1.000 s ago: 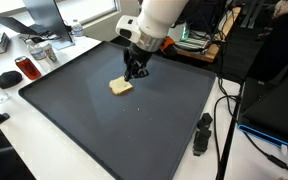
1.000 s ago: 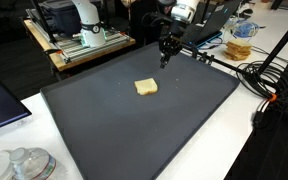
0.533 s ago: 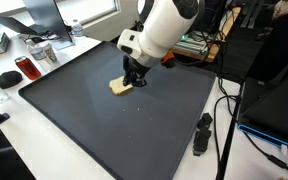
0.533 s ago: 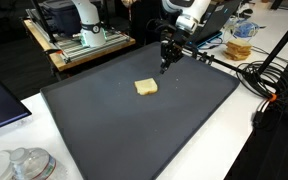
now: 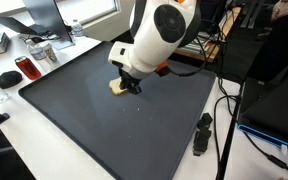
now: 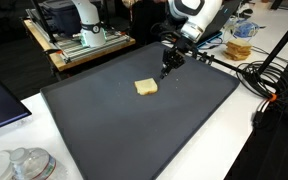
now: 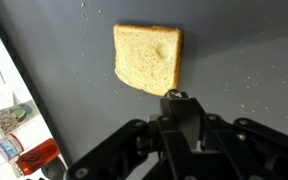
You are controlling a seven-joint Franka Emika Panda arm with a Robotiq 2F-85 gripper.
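A slice of toast-coloured bread lies flat on the big dark mat. My gripper hangs low over the mat just beside the slice. Its two black fingers are slightly open, with nothing between them. In the wrist view the fingertips sit right at the slice's near edge; I cannot tell whether they touch it. In an exterior view the white arm leans over the slice and hides part of it.
Off the mat, a red can, a black mouse and a black tool lie on the white table. Cables and a stack of bread slices sit beyond the mat's far corner. A plastic bottle stands near the front.
The arm has leaned over and swung down across the mat, bringing the slightly open gripper closer to the bread. The bread has not moved.
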